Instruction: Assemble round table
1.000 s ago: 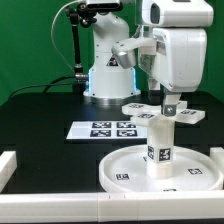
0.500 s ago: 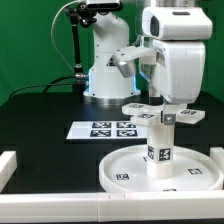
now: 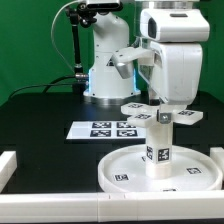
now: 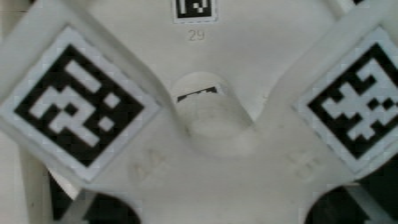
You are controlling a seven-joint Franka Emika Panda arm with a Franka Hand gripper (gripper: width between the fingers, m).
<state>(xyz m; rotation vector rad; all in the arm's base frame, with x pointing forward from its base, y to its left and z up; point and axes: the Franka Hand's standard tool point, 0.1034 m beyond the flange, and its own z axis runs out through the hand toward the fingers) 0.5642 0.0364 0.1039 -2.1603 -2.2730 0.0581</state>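
Outwardly, the gripper (image 3: 165, 103) hung low over the cross-shaped foot piece (image 3: 150, 109), which sat atop the cylinder leg (image 3: 159, 148) standing upright in the round disc (image 3: 116, 172). Only the wrist view showed the foot's square markers (image 4: 80, 97) up close. Neither view revealed whether the pincer was clenched or released.

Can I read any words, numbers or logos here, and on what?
One number readable.
Faint print under a square marker on the large white rimmed round disc: "29".
Markers on the large white rimmed round disc and flat white marker board: patterns, not text.
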